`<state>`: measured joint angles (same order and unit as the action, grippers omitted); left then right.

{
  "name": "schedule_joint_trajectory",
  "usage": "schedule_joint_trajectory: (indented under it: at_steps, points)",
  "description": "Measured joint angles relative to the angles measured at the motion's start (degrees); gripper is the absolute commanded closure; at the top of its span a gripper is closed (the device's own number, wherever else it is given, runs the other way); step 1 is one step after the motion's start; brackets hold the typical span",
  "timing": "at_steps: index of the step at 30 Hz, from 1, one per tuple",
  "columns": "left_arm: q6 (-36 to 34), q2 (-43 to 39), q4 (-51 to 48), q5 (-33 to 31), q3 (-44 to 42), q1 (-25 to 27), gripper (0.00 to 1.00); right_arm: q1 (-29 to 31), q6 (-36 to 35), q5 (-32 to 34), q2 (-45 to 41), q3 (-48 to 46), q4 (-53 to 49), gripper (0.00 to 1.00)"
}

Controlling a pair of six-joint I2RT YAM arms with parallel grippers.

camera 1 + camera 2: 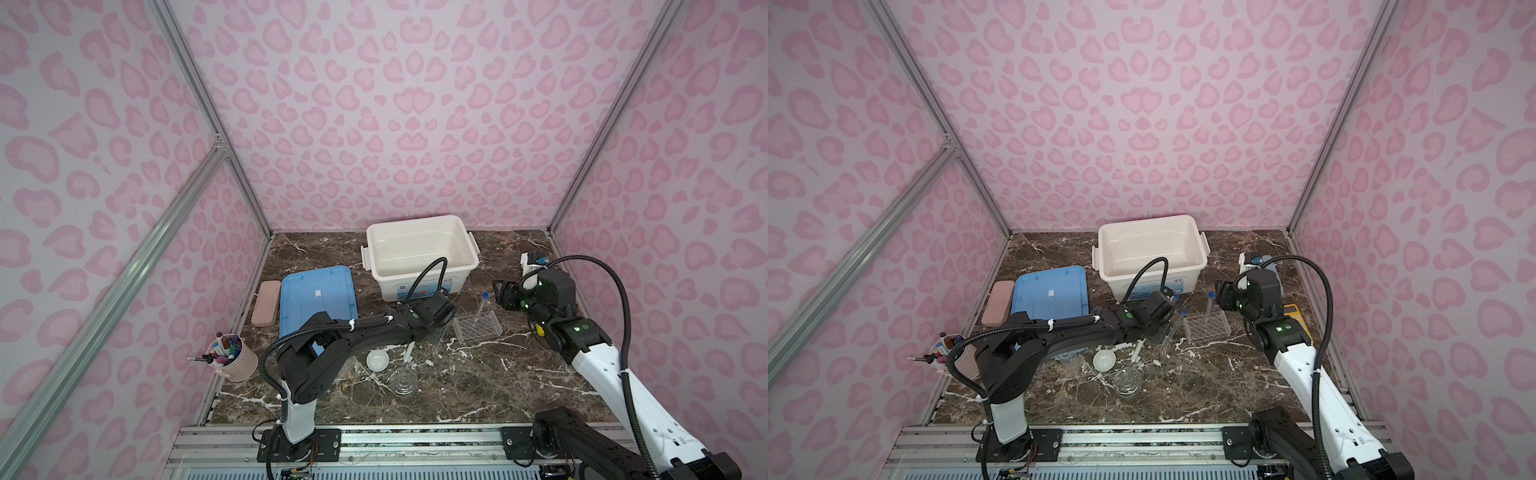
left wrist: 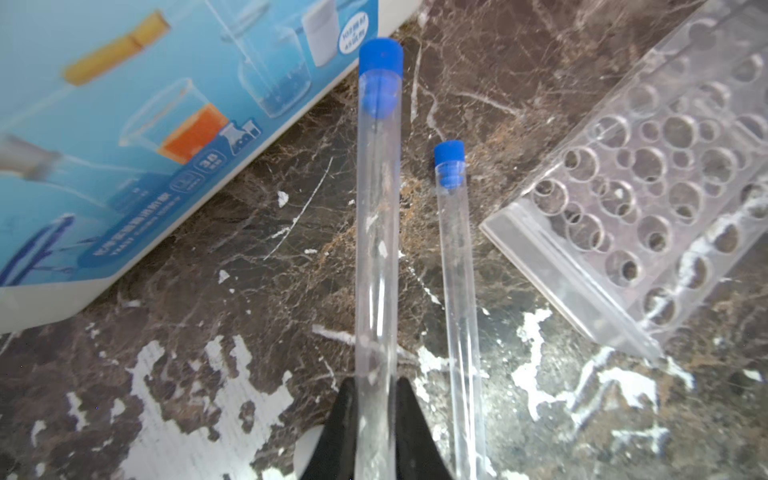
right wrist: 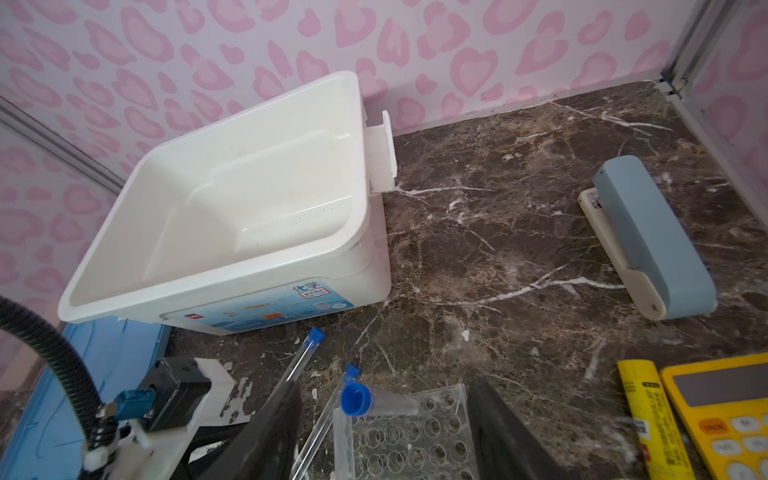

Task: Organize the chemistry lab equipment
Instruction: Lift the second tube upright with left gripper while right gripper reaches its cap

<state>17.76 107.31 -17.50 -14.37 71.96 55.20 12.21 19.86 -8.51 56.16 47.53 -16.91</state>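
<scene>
Left arm [image 1: 374, 332] with matt black links and a white lower segment, right arm [image 1: 598, 365] mostly white with black joints, black ribbed cables [image 1: 626, 311] looped along each, white zip ties [image 1: 352, 325], small green lights [image 1: 577, 329] near the wrists, black bolted base plates [image 1: 328, 442], tapered black fingers [image 2: 332, 440]

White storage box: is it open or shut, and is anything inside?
Open and empty: the white storage box has no lid on, its floor is bare; a blue lid lies beside it.
</scene>
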Motion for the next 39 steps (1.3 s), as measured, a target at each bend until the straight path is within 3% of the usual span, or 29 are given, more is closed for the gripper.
schedule_joint_trajectory:
  at_steps: [15, 39]
  points:
    - [-7.32, -14.08, 8.72, -0.02, -10.73, 1.51, 0.87, -1.62, 1.03, -19.65, 5.44, 6.03, -4.26, 0.42]
    - [-16.61, -20.83, 18.97, 5.16, -15.91, 2.51, 0.87, -1.66, 6.99, -34.18, 12.72, 5.38, 1.6, 0.55]
